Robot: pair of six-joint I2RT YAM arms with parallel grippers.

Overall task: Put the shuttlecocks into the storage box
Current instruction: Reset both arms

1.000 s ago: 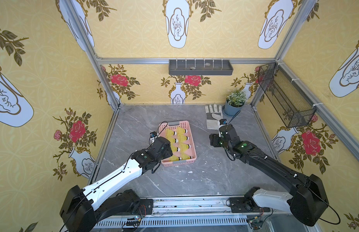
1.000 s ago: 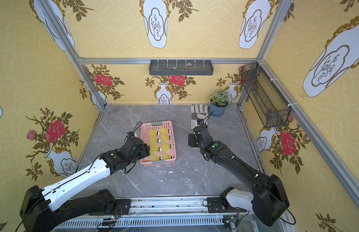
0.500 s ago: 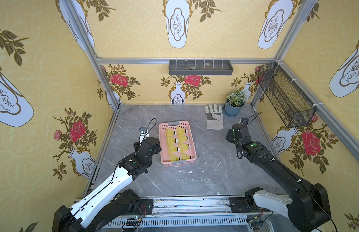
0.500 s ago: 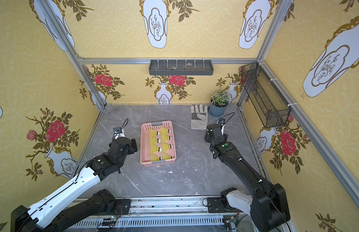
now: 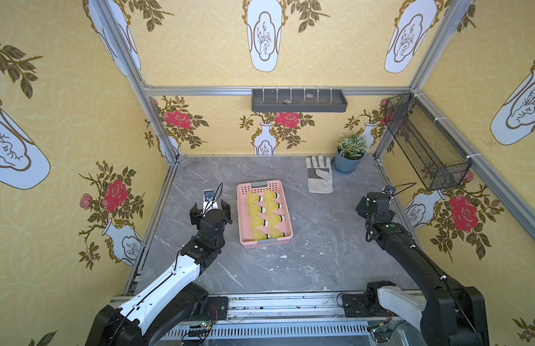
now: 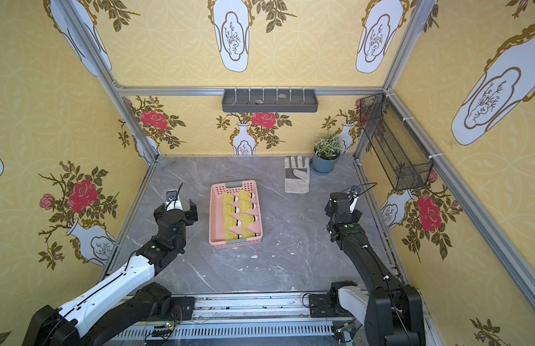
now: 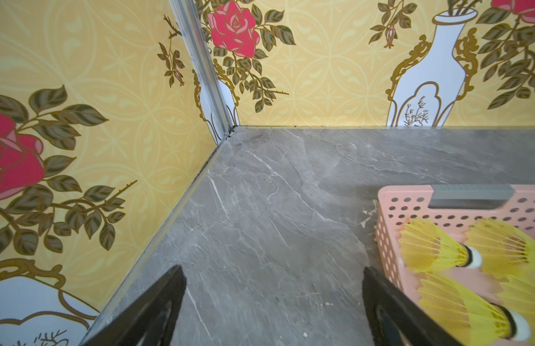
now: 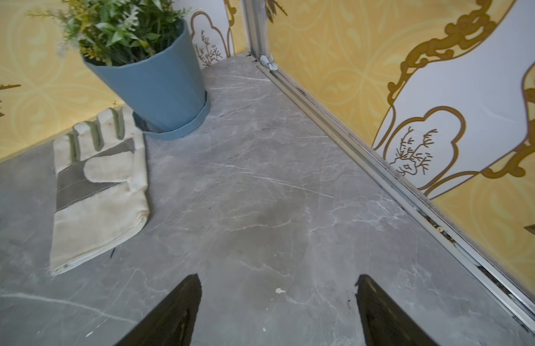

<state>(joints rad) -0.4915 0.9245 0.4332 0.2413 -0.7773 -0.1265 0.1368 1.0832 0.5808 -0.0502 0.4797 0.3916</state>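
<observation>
While storage box (image 5: 241, 215) runs front-back, shuttlecocks (image 5: 255, 209) lie crosswise, tips rt.

perforated pink plastic storage box (image 5: 245, 215), matt marble-look table (image 5: 320, 227)

A robot test booth: floral wallpaper panels (image 5: 200, 45) on aluminium framing (image 5: 275, 90) around a marble-look tabletop (image 5: 320, 239).

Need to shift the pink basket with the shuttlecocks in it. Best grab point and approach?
Grip the grey handle piece at the far short end of the pink basket, straight down from above, one finger each side of the wall. The wall is thin and upright, and a bare strip separates it from the shuttlecocks; at the near end they seem to crowd the wall.
</observation>
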